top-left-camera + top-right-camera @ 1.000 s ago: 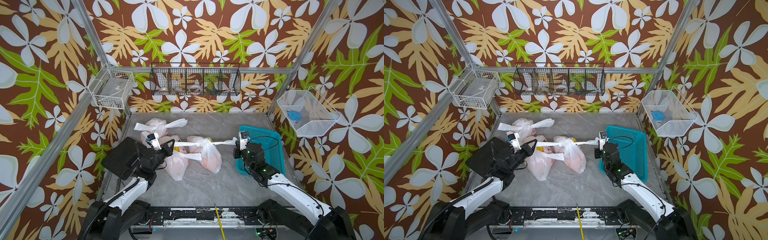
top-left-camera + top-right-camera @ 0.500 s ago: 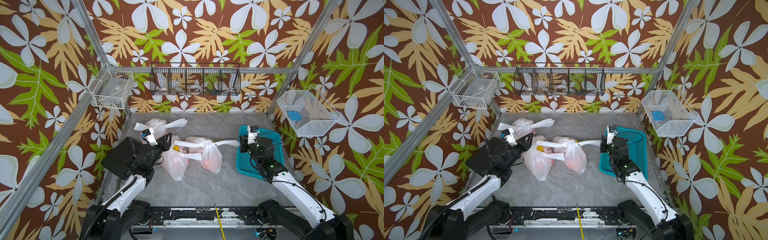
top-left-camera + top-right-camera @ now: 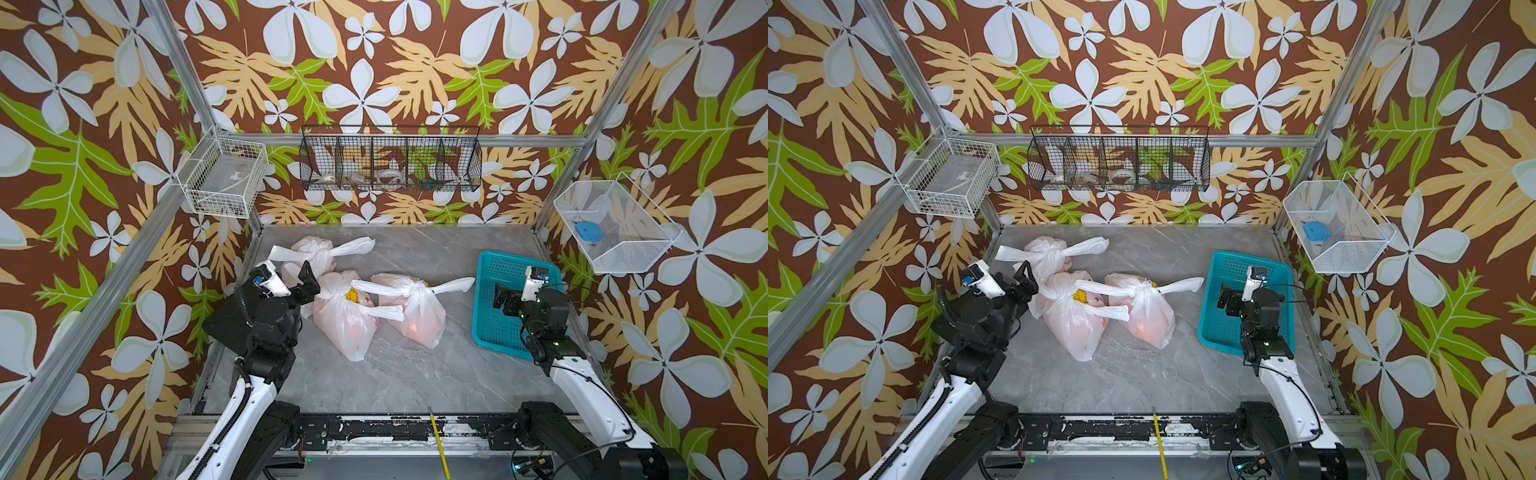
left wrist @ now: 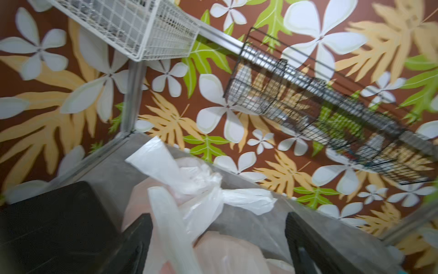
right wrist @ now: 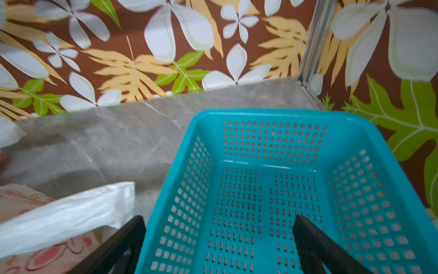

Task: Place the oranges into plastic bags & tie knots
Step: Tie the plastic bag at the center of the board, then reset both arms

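1. White wire basket [image 3: 224,178]: mounted on the left wall, above the table's far-left corner.
2. Left gripper [image 3: 299,282]: jaws apart, holding nothing. It sits at the left edge of the bag cluster. In the left wrist view, white bag plastic lies loose between the spread fingers [image 4: 135,237].
3. Plastic bags, three, translucent white with printed colour, on the grey marble-pattern table [image 3: 395,374]: far bag [image 3: 311,253] towards the back left, middle bag [image 3: 345,328] touching it, right bag [image 3: 419,320] leaning on the middle one.
4. Knots [image 3: 415,284]: one at each bag's top, flat handle strips pointing sideways. The right bag's long strip [image 3: 455,284] ends just beside the teal basket.
5. Oranges [image 3: 417,328]: inside the bags, seen only as an orange glow through the plastic; count cannot be told.
6. Black wire rack [image 3: 390,162]: on the back wall, small items inside, too small to identify.
7. Teal basket [image 3: 482,266]: perforated, on the table's right side.
8. Right gripper [image 3: 509,299]: jaws wide apart, holding nothing, above the teal basket.
9. White mesh basket [image 3: 615,257]: on the right wall, holding a blue object [image 3: 587,230].
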Robot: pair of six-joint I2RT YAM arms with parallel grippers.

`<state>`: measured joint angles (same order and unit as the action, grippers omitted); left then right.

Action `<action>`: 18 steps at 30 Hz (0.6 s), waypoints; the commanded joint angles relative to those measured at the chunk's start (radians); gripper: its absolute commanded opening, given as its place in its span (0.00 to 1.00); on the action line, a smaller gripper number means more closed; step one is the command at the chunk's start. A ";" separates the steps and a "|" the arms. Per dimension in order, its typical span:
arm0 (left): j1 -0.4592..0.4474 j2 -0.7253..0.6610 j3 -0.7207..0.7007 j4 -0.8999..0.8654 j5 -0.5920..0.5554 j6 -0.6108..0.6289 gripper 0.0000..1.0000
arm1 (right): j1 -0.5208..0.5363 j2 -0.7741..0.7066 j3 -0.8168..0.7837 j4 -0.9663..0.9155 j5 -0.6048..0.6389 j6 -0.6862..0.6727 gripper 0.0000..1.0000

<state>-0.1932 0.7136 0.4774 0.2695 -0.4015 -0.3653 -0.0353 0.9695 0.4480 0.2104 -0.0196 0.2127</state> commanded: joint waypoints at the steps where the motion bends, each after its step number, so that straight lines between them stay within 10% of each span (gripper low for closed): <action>1: 0.030 -0.020 -0.069 0.032 -0.154 0.065 0.89 | 0.000 0.080 -0.049 0.209 0.074 0.001 0.99; 18: 0.156 0.110 -0.451 0.648 -0.131 0.217 0.90 | 0.008 0.449 -0.109 0.686 0.099 -0.099 0.98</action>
<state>-0.0402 0.7948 0.0452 0.7254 -0.5480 -0.2234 -0.0315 1.4193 0.3439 0.8211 0.1001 0.1455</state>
